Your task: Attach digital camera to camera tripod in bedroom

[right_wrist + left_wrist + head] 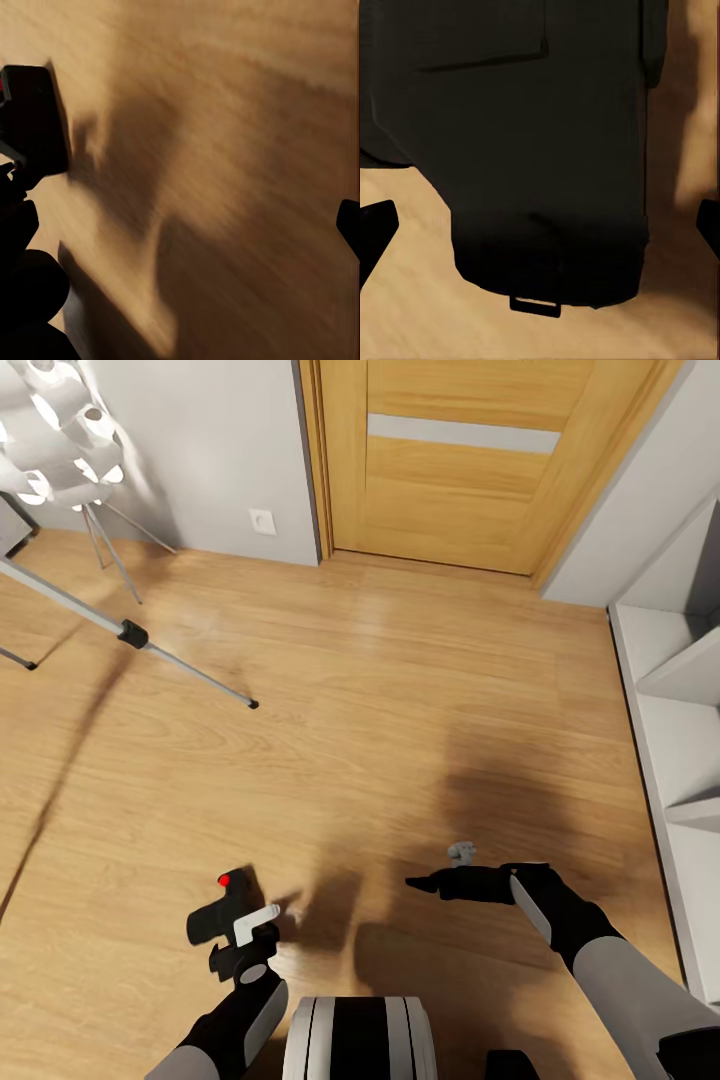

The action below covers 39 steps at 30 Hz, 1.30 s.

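The floor [400, 690] is rendered as light wood with a soft sheen, and the door [470, 460] as warmer varnished wood. The digital camera [222, 915] is finished in matt black (plastic, seemingly); silvery metal is suggested on the camera tripod [190, 672] legs.

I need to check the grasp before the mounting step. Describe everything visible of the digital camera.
The digital camera is a small, black, boxy body with a matte finish and a red dot on its upper end. The left gripper holds it above the light wood floor, in front of the robot, a pale L-shaped piece lying against its side. In the left wrist view its dark body has a small strap loop at one edge. In the right wrist view it appears as a dark block. Its lens cannot be made out.
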Available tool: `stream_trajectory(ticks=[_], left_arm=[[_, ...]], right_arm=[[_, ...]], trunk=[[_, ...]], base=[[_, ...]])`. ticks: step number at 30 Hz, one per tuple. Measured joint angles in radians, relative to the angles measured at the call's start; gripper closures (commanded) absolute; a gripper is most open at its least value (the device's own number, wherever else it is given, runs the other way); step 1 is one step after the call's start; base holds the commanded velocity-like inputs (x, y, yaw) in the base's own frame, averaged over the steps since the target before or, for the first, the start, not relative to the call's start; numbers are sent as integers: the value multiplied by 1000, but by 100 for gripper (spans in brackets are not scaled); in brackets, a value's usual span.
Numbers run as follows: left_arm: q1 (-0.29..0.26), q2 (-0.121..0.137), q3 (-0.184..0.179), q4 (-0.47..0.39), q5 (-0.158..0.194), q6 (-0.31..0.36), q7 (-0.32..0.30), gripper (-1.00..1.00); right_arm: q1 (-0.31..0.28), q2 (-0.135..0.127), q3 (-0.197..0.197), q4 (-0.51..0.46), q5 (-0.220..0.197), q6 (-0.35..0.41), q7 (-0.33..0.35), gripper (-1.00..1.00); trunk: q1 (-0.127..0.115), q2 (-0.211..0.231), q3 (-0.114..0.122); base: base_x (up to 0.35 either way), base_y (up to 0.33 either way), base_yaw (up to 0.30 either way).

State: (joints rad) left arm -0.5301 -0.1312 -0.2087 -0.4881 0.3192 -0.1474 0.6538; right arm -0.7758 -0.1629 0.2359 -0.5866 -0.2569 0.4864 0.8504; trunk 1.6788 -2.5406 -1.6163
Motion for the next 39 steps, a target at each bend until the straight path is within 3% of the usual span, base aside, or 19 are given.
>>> stream_trajectory(ticks=[32,33,39], left_arm=[[0,2,0,1,0,0,0,-100],[0,2,0,1,0,0,-1,100],[0,6,0,2,0,-2,-3,100]], right_arm=[[0,0,0,0,1,0,0,-100],[0,0,0,0,1,0,0,-100],[0,0,0,0,0,0,0,-100]], trunk=[[0,0,0],[0,0,0],[0,0,0]], base=[[4,0,0],[0,0,0],[0,0,0]])
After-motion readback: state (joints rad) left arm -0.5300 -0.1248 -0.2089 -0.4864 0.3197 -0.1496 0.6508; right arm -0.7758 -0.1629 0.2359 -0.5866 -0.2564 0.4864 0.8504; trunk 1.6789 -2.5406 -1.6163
